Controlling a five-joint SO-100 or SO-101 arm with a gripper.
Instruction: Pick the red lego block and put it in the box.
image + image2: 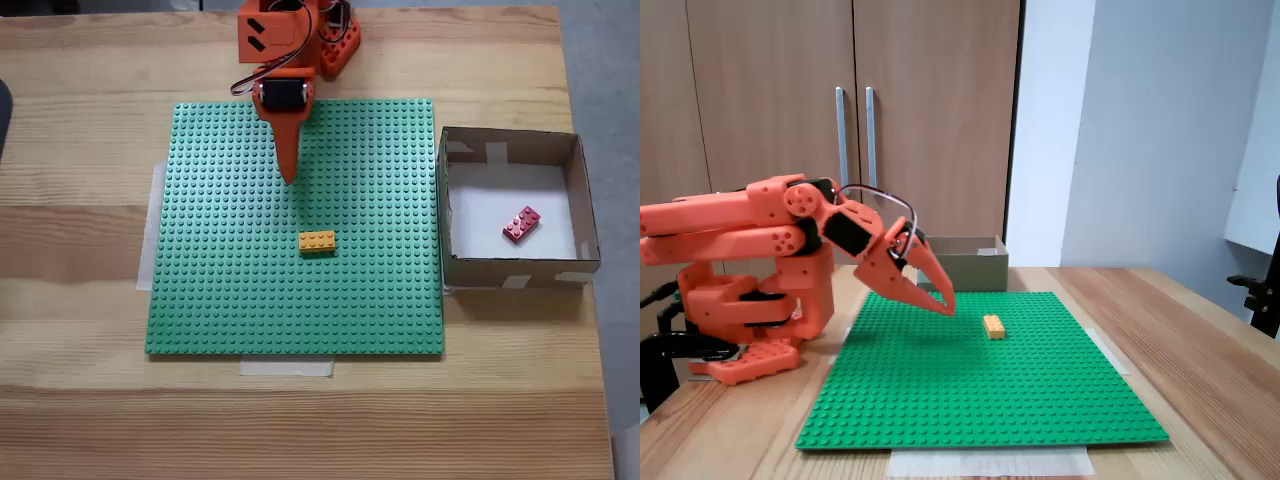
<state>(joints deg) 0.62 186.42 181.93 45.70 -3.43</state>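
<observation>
Hovering with nothing between its fingers, my gripper [290, 176] points down over the green baseplate [220, 300], and both fixed views show its two orange fingers drawn together into a single tip, so I read it as closed and empty. In the side-on fixed view the gripper [948, 308] hangs just above the studs without touching them, the arm folded low and back toward its base [750, 330]. To me that looks like a resting pose, not a reach.

From the top-down fixed view, the red lego block [521, 224] lies well off to the right of the fingertips, inside the box [510, 142], lying flat and skewed on the white floor near the right wall. I judge the task done: the brick is where it belongs, and my hand is empty because it has no more to carry.

Just ahead of the fingertips, away from the arm's base and slightly to the right in that same view, sits the orange-yellow brick [317, 241], lying flat on the baseplate. It is not my target, so I would leave it. Side-on, this brick [993, 326] sits just beyond the tip, with the box [965, 262] behind it. The baseplate is taped to the wooden table [80, 400], presumably to keep it from sliding.
</observation>
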